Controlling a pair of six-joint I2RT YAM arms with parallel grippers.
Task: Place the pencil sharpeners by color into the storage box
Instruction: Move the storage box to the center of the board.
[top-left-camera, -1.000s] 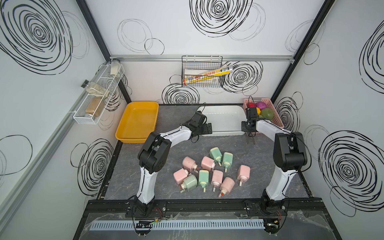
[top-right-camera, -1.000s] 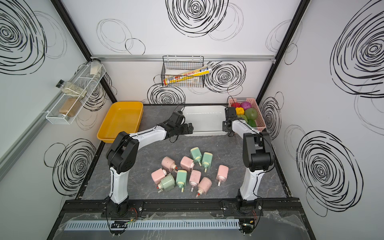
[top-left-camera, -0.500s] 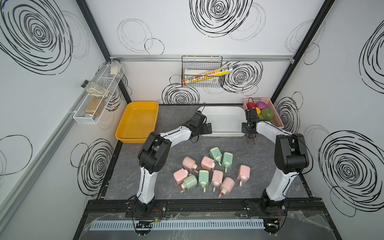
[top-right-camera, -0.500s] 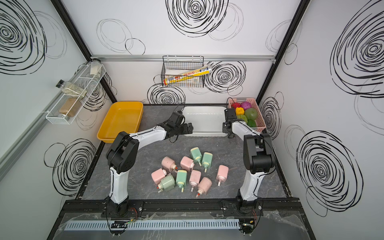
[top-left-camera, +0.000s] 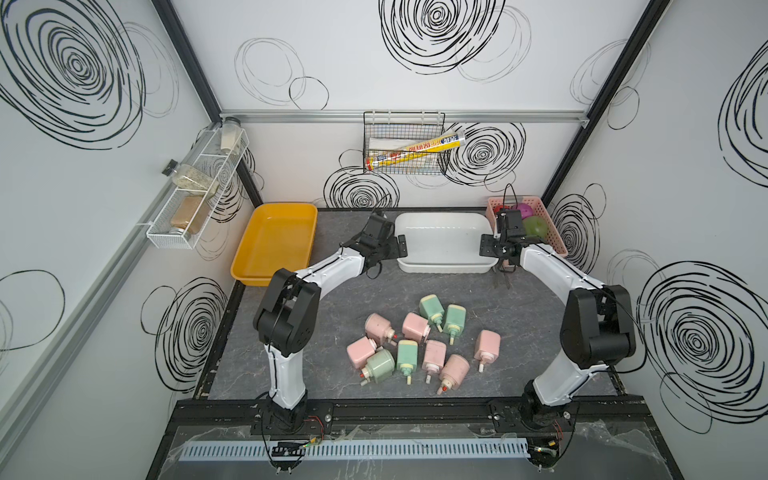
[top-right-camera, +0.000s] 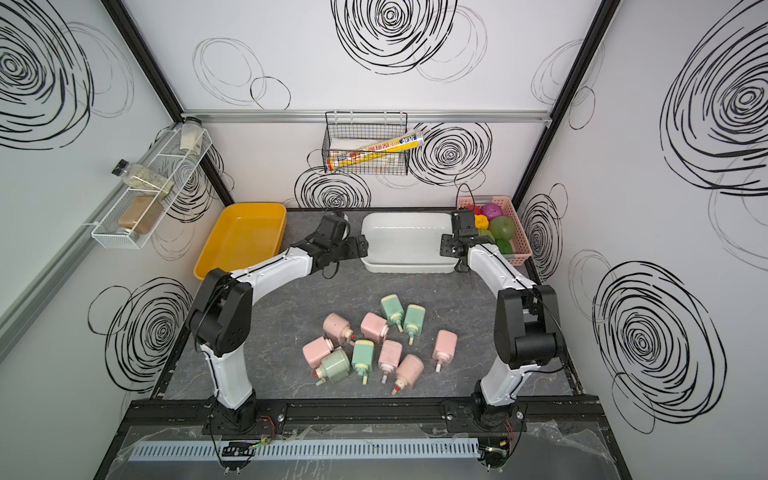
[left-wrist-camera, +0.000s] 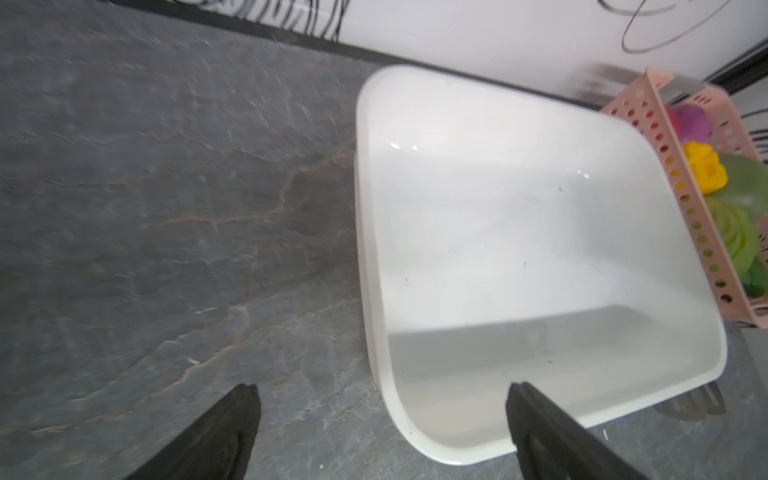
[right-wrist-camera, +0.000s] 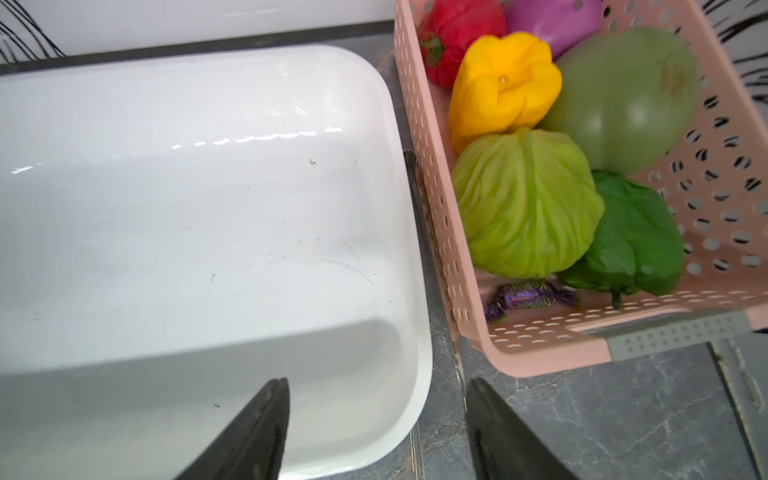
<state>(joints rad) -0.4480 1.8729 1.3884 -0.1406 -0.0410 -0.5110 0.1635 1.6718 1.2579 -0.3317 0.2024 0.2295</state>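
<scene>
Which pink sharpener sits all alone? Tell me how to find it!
Start at the grey table, then find the heap of pink and green sharpeners in front of the white tub. On the side nearest the right arm lies one pink sharpener, touching no other, while the rest crowd together.

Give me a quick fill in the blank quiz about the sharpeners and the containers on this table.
1. The pink pencil sharpeners lying on the table number ___.
2. The green pencil sharpeners number ___.
3. The inside of the white storage box is ___.
4. The toy vegetables sit in a basket whose colour is ___.

Missing words: six; four; empty; pink.
</scene>
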